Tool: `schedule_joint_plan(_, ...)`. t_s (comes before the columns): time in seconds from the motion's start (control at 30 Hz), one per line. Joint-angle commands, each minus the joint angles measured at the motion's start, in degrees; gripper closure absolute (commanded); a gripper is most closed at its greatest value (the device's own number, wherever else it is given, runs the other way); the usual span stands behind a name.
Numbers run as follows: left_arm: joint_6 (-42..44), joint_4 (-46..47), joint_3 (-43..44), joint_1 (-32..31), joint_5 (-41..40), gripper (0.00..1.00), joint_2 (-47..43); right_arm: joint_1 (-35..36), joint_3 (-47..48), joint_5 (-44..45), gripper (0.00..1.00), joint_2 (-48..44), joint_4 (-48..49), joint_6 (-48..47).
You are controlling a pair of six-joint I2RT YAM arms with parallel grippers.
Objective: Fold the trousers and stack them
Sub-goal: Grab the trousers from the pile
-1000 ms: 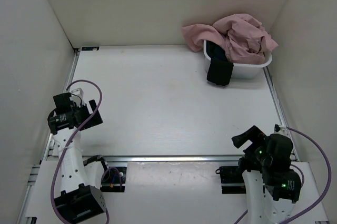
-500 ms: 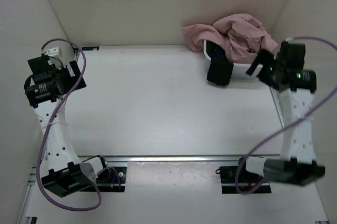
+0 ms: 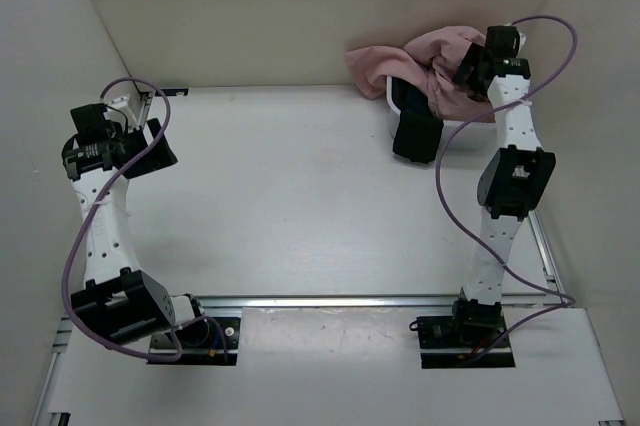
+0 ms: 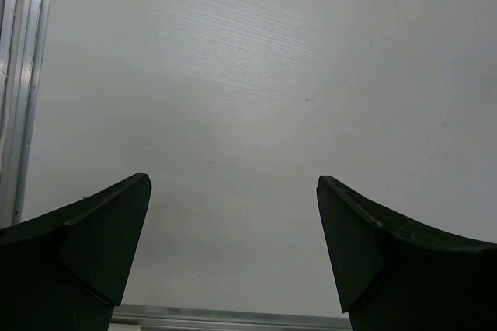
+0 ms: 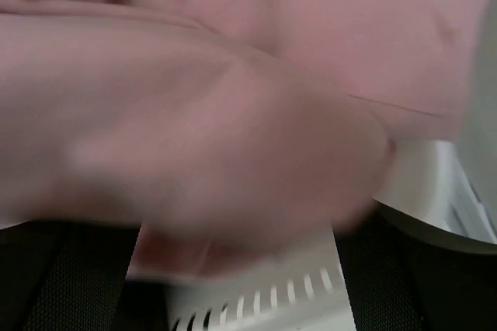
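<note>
Since half a second ago the right arm has stretched on to the far right corner, and its pincer (image 3: 472, 68) is now over the trousers (image 3: 440, 56), a crumpled pink heap spilling out of the white basket (image 3: 470, 131) on the desk (image 3: 300, 206). Its fingers stand wide apart against blurred pink cloth, with nothing clamped between them. Left pincer (image 3: 152, 149), farther back than a second ago, hangs equally wide open over the desk's left edge, holding nothing.

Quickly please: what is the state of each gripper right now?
Left gripper: open, holding nothing.
Right gripper: open, at the pink trousers, nothing gripped.
</note>
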Motion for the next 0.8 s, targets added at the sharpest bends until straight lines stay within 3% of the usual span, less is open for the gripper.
schedule_joint_plan(0.0,0.0,1.2,-0.5,0.0,-0.8,0.00,1.4,0.8,1.3,-0.6,0.01,2.1,7.2,-1.1)
schedule_joint_plan(0.1,0.0,1.2,-0.5,0.0,-2.6,0.02,2.7,0.8,0.6,-1.9,0.09,4.3,10.7,-0.6)
schedule_joint_plan(0.17,0.0,1.2,-0.5,0.0,-3.1,0.02,2.7,0.8,1.8,-4.0,0.29,4.9,10.7,-0.6)
schedule_joint_plan(0.2,0.0,1.2,-0.5,0.0,-3.1,0.02,2.7,0.8,2.5,-6.6,0.57,5.6,10.0,-0.6)
schedule_joint_plan(0.23,0.0,1.2,-0.5,0.0,-3.1,0.02,3.2,0.8,3.1,-7.4,0.78,4.4,9.5,-0.6)
schedule_joint_plan(0.27,0.0,1.2,-0.5,0.0,-3.1,0.02,3.2,1.3,2.6,-7.4,0.95,3.0,8.7,-0.6)
schedule_joint_plan(0.3,0.0,1.2,-0.5,0.0,-3.1,0.02,3.2,1.4,1.6,-6.6,1.00,1.3,8.7,-0.6)
schedule_joint_plan(0.43,0.0,1.2,-0.5,0.0,-0.4,0.03,2.0,5.4,-7.5,-7.7,1.00,-14.2,10.5,-5.2)
schedule_joint_plan(0.57,0.0,1.2,-1.1,0.0,4.2,0.03,-0.2,13.8,-7.2,-7.8,1.00,-27.4,9.9,-7.1)
schedule_joint_plan(0.67,0.0,1.2,-2.3,0.0,6.4,0.03,-1.9,28.1,-2.8,-3.6,1.00,-34.7,9.4,-10.8)
schedule_joint_plan(0.7,0.0,1.2,-2.3,0.0,6.4,0.03,-2.7,37.1,-2.8,0.6,1.00,-36.4,12.2,-12.0)
schedule_joint_plan(0.77,0.0,1.2,-2.8,0.0,6.4,0.03,-3.5,44.6,-4.6,3.0,1.00,-40.7,15.6,-12.8)
